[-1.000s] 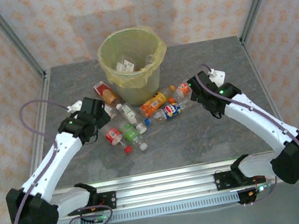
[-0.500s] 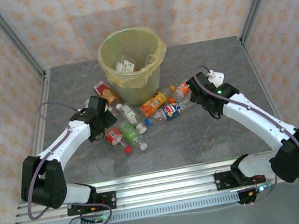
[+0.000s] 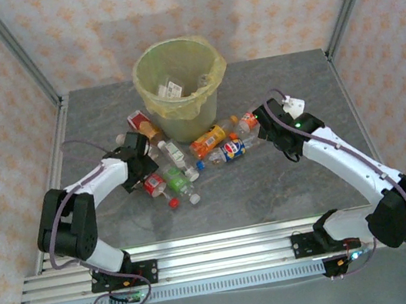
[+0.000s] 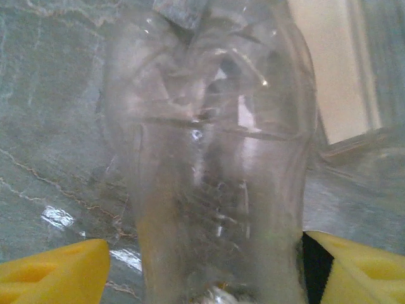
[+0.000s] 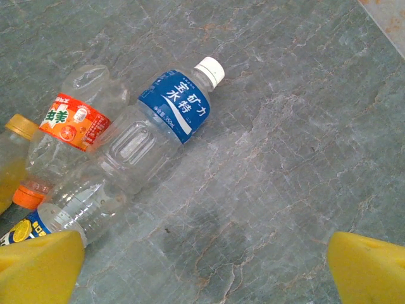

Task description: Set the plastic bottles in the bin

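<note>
The left gripper (image 4: 209, 272) stands open astride 1 clear bottle (image 4: 209, 158), whose long axis runs straight away between the pads, on the table (image 3: 270, 180) near the bin (image 3: 195, 102). The right gripper (image 5: 202, 269) hangs open over the table beside a blue-labelled bottle (image 5: 171, 104) lying diagonally, cap toward the wrist view's upper right.

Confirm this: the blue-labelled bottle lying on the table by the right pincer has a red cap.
The cap is white, not red; the right wrist view shows it. The blue-labelled bottle does lie on the table by the right pincer.
</note>
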`<state>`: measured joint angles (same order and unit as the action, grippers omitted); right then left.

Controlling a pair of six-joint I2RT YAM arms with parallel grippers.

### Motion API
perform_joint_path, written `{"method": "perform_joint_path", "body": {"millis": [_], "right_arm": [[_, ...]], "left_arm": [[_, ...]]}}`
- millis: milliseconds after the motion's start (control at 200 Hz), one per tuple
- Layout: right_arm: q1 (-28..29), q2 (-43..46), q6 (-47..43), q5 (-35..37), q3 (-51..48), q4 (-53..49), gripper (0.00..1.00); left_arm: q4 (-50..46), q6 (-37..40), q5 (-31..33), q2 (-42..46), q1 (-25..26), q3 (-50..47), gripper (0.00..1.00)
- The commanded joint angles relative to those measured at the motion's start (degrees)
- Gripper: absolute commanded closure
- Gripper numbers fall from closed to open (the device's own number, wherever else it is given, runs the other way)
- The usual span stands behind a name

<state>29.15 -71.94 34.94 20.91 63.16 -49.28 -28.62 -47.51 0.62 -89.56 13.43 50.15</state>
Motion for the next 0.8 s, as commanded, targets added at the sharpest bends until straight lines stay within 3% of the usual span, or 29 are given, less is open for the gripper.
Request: {"method": "perform_joint_path", "body": {"millis": [0,125,460,656,796], "right_arm": [[-0.23,1.09,0.83,0.28,-0.58,-1.0,0.01],[-0.23,0.84,0.75,0.3,-0.4,-0.91,0.01],[-0.25,0.56,0.74,0.28,-0.14,-0.91,0.01],[-0.24,0.96,0.75,0.37,-0.31,-0.98,0.01],[-0.24,1.31,0.75,0.37,-0.51,-0.65,0.01]], "left_arm": [[1.17,0.1,1.21,-0.89,-0.58,-1.02,0.24],[1.33,-0.22,1.55,-1.56,-0.61,-1.52,0.26],[-0.92,-0.67,3.16,0.46,-1.83,-2.32,0.51],[-5.49,0.71,5.93,6.35,-1.96,-0.27,0.63],[-7.86,2.44,8.56,14.28,-1.92,1.53,0.64]]}}
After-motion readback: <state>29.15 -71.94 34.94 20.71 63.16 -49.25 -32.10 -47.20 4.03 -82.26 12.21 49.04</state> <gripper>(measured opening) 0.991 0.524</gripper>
